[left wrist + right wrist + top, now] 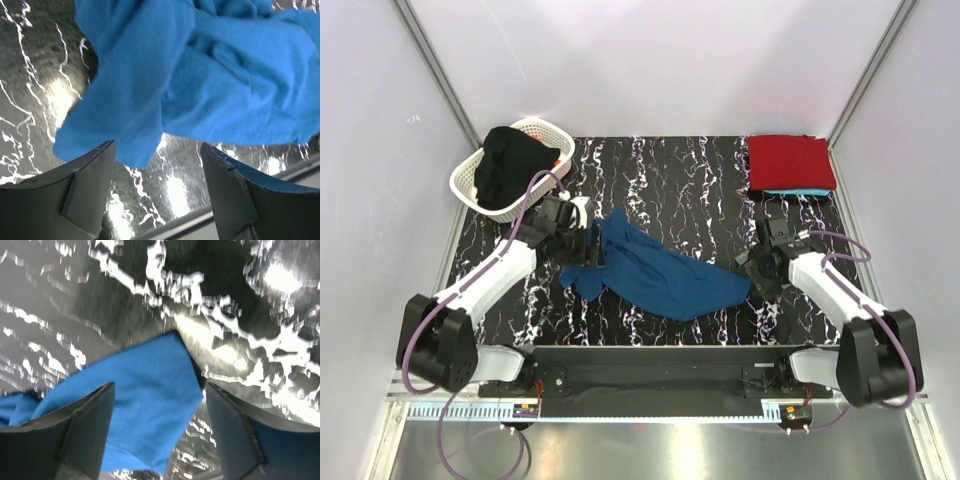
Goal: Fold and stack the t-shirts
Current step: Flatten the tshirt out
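From above, the crumpled blue t-shirt [650, 275] lies on the tabletop [670, 180], with a folded red t-shirt [790, 160] at the far right — flattening looks like the step, calling for corner pinches. Left wrist: the left gripper [157, 147] gapes wide, holding nothing, cloth just ahead. Right wrist: the right gripper [160, 386] straddles a corner, jaws apart, not clamped

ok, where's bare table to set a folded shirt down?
Freest: the far-centre table strip between the white lattice basket and the stacked red t-shirt. A narrower strip runs along the near edge, below the blue t-shirt. The middle is crowded: that crumpled shirt, with the left pincer and right pincer at its ends.
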